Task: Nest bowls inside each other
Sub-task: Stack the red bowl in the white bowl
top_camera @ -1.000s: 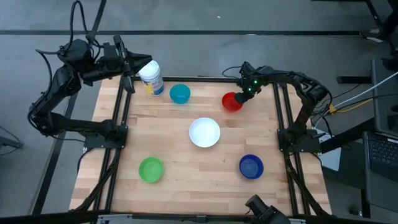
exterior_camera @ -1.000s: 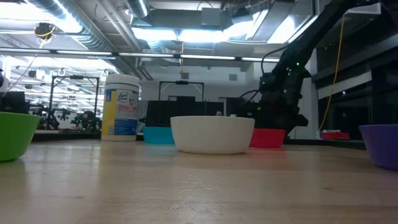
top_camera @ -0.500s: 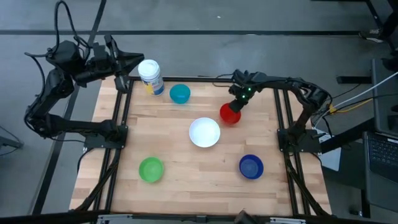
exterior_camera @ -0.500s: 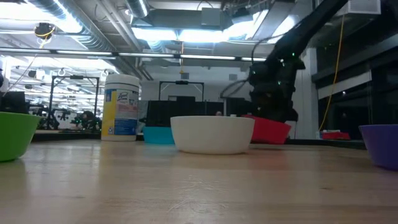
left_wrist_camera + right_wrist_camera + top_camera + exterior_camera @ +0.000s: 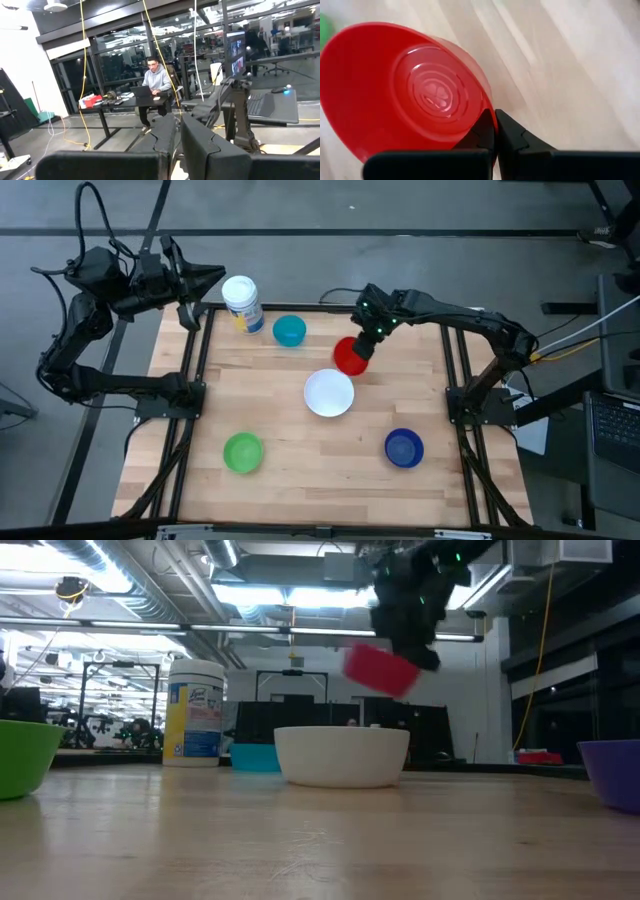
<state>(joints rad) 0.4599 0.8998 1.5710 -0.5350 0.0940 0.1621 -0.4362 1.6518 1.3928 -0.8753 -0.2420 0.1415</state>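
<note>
My right gripper (image 5: 364, 343) is shut on the red bowl (image 5: 349, 357), which it carries in the air just beyond the far right rim of the white bowl (image 5: 329, 393). In the low view the red bowl (image 5: 380, 669) hangs tilted, higher than the white bowl (image 5: 342, 755). The teal bowl (image 5: 289, 330), the green bowl (image 5: 242, 452) and the dark blue bowl (image 5: 403, 448) stand on their bases on the table. My left gripper (image 5: 215, 277) is raised off the table's far left corner, its fingers (image 5: 167, 137) together with nothing between them. My right gripper pinches the red bowl's rim (image 5: 491, 116), one finger (image 5: 482, 131) inside the bowl and the other outside its wall. The fingers slant down from the far right. The bowl is lifted clear of the table and tilted, hanging below the fingers.
A white-lidded jar (image 5: 243, 304) with a blue and yellow label stands at the far left, next to the teal bowl. Black frame rails (image 5: 192, 380) run along both sides of the wooden table. A person (image 5: 152, 85) sits at a desk in the room beyond.
My right gripper has risen with the red bowl and swung from the table's far right toward the white bowl. The bowl stood on the table a second ago; it now hangs tilted, well above the white bowl's rim.
</note>
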